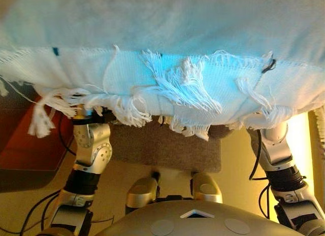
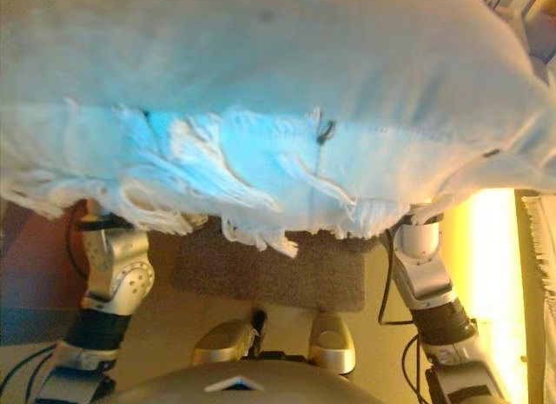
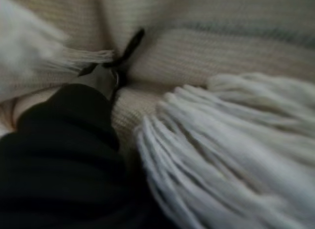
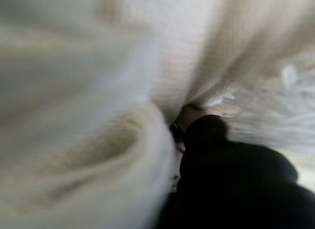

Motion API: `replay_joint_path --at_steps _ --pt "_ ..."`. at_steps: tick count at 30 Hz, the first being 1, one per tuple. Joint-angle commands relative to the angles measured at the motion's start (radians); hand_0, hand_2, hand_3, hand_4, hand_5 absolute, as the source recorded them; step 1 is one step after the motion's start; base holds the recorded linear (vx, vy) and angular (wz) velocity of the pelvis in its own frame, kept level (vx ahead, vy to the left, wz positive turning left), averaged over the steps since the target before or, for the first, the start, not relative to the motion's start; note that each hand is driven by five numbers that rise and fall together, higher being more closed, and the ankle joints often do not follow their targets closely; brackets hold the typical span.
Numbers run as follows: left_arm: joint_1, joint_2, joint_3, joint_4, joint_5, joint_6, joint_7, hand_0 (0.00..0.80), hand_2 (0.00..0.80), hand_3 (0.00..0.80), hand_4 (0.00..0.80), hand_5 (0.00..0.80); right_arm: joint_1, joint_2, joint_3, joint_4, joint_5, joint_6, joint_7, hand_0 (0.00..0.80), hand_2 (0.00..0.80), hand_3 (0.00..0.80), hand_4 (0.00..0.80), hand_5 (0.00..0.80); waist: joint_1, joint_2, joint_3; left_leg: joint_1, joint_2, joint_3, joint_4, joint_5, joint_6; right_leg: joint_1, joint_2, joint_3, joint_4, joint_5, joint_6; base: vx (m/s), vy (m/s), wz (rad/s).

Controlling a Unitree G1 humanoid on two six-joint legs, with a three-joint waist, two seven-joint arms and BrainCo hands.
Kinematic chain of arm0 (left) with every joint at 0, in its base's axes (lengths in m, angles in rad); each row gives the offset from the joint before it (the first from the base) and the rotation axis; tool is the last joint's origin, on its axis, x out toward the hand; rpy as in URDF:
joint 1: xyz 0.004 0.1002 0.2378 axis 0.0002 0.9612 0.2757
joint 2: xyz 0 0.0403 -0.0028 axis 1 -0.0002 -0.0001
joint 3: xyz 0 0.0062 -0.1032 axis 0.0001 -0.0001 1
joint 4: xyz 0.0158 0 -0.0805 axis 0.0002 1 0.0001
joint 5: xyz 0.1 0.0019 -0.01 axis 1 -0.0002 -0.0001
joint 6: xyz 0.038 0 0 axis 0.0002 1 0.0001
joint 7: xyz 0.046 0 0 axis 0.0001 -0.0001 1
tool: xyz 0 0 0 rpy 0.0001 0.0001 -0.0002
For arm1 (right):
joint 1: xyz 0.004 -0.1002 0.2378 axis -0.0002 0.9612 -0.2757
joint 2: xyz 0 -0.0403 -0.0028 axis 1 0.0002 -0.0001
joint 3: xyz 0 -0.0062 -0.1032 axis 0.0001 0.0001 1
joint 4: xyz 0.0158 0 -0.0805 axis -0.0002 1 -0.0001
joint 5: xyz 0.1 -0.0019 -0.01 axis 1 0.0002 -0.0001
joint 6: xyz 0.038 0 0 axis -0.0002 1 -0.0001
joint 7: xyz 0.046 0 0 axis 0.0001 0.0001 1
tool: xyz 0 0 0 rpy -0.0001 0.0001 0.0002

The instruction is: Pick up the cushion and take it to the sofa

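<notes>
A home: brown rug, fringed cushion.

- The cushion sits raised in front of me, across both my arms.
- A mat lies on the floor below it.

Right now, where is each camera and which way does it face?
Left eye: on the head, looking down; cushion fills the top, mat below, both arms rising under it.
Right eye: beside it, same scene slightly shifted.
Left wrist: on the left arm, pressed against cushion fabric and fringe; dark cover of left hand.
Right wrist: against cushion fabric; right hand cover.
All four show the cushion.
</notes>
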Motion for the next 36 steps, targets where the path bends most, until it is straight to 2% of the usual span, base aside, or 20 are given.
replay_joint_path --at_steps 1,2,3,4,5,7,8,9,11,13,16,18,25,28,31,33,36 --pt "-0.042 0.038 -0.039 -0.144 0.074 -0.027 0.007 0.8 0.8 0.8 0.8 0.8 -0.058 0.011 0.016 -0.149 0.051 0.011 0.11 0.8 0.8 0.8 0.8 0.8 -0.013 -0.063 -0.117 0.166 0.112 0.058 0.24 0.035 -0.029 -0.125 -0.041 -0.006 0.123 0.091 -0.042 0.496 -0.213 -0.22" --pt "-0.026 0.036 -0.03 -0.153 0.068 -0.024 0.01 0.8 0.8 0.8 0.8 0.8 -0.041 0.001 0.014 -0.16 0.063 0.016 0.126 0.8 0.8 0.8 0.8 0.8 -0.015 -0.058 -0.128 0.151 0.121 0.067 0.302 0.093 -0.042 -0.109 -0.03 -0.01 0.119 0.08 -0.058 0.391 -0.219 -0.3" --pt "-0.012 0.032 -0.025 -0.161 0.07 -0.027 0.001 0.8 0.8 0.8 0.8 0.8 -0.021 -0.002 0.013 -0.164 0.06 0.008 0.135 0.8 0.8 0.8 0.8 0.8 -0.009 -0.066 -0.13 0.096 0.114 0.077 0.394 0.137 -0.042 -0.082 -0.027 -0.012 0.11 0.071 -0.076 0.363 -0.294 -0.32" --pt "0.006 0.013 -0.022 -0.173 0.092 -0.039 -0.024 0.8 0.8 0.8 0.8 0.8 0.013 0.002 0.018 -0.157 0.031 -0.021 0.132 0.8 0.8 0.8 0.8 0.8 0.016 -0.083 -0.116 -0.085 0.061 0.09 0.485 0.151 -0.019 0.002 -0.024 -0.032 0.066 0.068 -0.097 0.323 -0.272 -0.15" --pt "0.009 0.009 -0.03 -0.174 0.097 -0.046 -0.017 0.8 0.8 0.8 0.8 0.8 0.016 0.003 0.029 -0.141 0.023 -0.047 0.126 0.8 0.8 0.8 0.8 0.8 0.025 -0.089 -0.11 -0.132 0.03 0.11 0.424 0.144 -0.008 0.034 -0.027 -0.044 0.042 0.066 -0.095 0.309 -0.208 0.1" --pt "0.007 0.013 -0.054 -0.168 0.12 -0.069 0.009 0.8 0.8 0.8 0.8 0.8 0.017 0.01 0.053 -0.119 0.004 -0.076 0.117 0.8 0.8 0.8 0.8 0.8 0.038 -0.082 -0.086 -0.126 0.016 0.157 0.227 0.165 -0.015 0.106 -0.016 -0.059 0.004 0.045 -0.086 0.231 -0.047 0.1" --pt "0.003 0.014 -0.06 -0.165 0.125 -0.073 0.015 0.8 0.8 0.8 0.8 0.8 0.014 0.009 0.06 -0.119 -0.006 -0.074 0.108 0.8 0.8 0.8 0.8 0.8 0.044 -0.081 -0.077 -0.127 0.008 0.157 0.188 0.177 -0.019 0.124 -0.016 -0.068 -0.005 0.041 -0.083 0.202 -0.008 -0.25" --pt "-0.015 0.015 -0.078 -0.161 0.134 -0.074 0.038 0.8 0.8 0.8 0.8 0.8 -0.005 0.003 0.079 -0.122 -0.027 -0.05 0.078 0.8 0.8 0.8 0.8 0.8 0.058 -0.083 -0.066 -0.156 -0.022 0.131 0.122 0.194 -0.023 0.15 -0.016 -0.077 -0.02 0.033 -0.081 0.171 0.02 -0.23" --pt "-0.031 0.012 -0.083 -0.159 0.14 -0.056 0.072 0.8 0.8 0.8 0.8 0.8 -0.031 -0.013 0.092 -0.118 -0.027 0.005 0.056 0.8 0.8 0.8 0.8 0.8 0.072 -0.086 -0.066 -0.159 -0.047 0.086 0.059 0.188 -0.024 0.171 -0.015 -0.075 -0.022 0.01 -0.084 0.187 0.062 0.19" --pt "-0.035 0.006 -0.08 -0.156 0.126 -0.021 0.093 0.8 0.8 0.8 0.8 0.8 -0.038 -0.018 0.088 -0.11 -0.002 0.045 0.069 0.8 0.8 0.8 0.8 0.8 0.071 -0.086 -0.077 -0.133 -0.045 0.078 0.012 0.173 -0.024 0.177 -0.013 -0.079 -0.022 -0.003 -0.086 0.184 0.099 0.62" --pt "-0.035 -0.015 -0.082 -0.092 0.115 0.053 0.132 0.8 0.8 0.8 0.8 0.8 -0.018 -0.008 0.078 -0.08 0.042 0.1 0.108 0.8 0.8 0.8 0.8 0.8 0.057 -0.082 -0.107 -0.059 -0.021 0.107 -0.105 0.127 -0.018 0.181 -0.022 -0.105 -0.016 -0.025 -0.083 0.224 0.141 0.24" --pt "-0.035 -0.022 -0.09 -0.056 0.115 0.089 0.155 0.8 0.8 0.8 0.8 0.8 -0.004 -0.003 0.066 -0.071 0.063 0.127 0.112 0.8 0.8 0.8 0.8 0.8 0.048 -0.075 -0.119 -0.026 -0.008 0.13 -0.144 0.121 -0.014 0.178 -0.025 -0.119 -0.002 -0.038 -0.079 0.204 0.165 0.03" --pt "-0.002 -0.031 -0.062 -0.008 0.11 0.161 0.125 0.8 0.8 0.8 0.8 0.8 0.069 0.071 0.043 -0.015 0.046 0.136 0.117 0.8 0.8 0.8 0.8 0.8 0.051 -0.068 -0.109 0.001 -0.025 0.143 -0.186 0.11 0.03 0.142 -0.05 -0.121 0.049 -0.047 -0.052 0.111 0.171 -0.09" --pt "0.01 -0.027 -0.055 -0.014 0.12 0.196 0.129 0.8 0.8 0.8 0.8 0.8 0.082 0.094 0.049 -0.002 0.042 0.149 0.125 0.8 0.8 0.8 0.8 0.8 0.056 -0.07 -0.105 0.013 -0.027 0.146 -0.197 0.107 0.044 0.133 -0.044 -0.117 0.081 -0.06 -0.05 0.1 0.1 0.03" --pt "0.013 -0.025 -0.052 0.009 0.125 0.229 0.138 0.8 0.8 0.8 0.8 0.8 0.079 0.107 0.062 0.035 0.059 0.152 0.132 0.8 0.8 0.8 0.8 0.8 0.073 -0.077 -0.103 0.016 -0.033 0.152 -0.206 0.105 0.052 0.135 -0.031 -0.147 0.096 -0.081 -0.06 0.065 0.031 0.02" --pt "0.013 -0.027 -0.056 0.035 0.142 0.249 0.145 0.8 0.8 0.8 0.8 0.8 0.065 0.118 0.07 0.083 0.083 0.153 0.141 0.8 0.8 0.8 0.8 0.8 0.088 -0.084 -0.104 0.018 -0.04 0.152 -0.209 0.102 0.055 0.148 -0.037 -0.178 0.074 -0.073 -0.059 0.07 -0.019 -0.04" --pt "0.004 -0.035 -0.065 0.079 0.156 0.285 0.153 0.8 0.8 0.8 0.8 0.8 0.041 0.139 0.09 0.148 0.1 0.179 0.135 0.8 0.8 0.8 0.8 0.8 0.094 -0.085 -0.106 0.026 -0.043 0.152 -0.213 0.099 0.059 0.155 -0.032 -0.174 0.07 -0.074 -0.062 0.086 -0.034 -0.1"
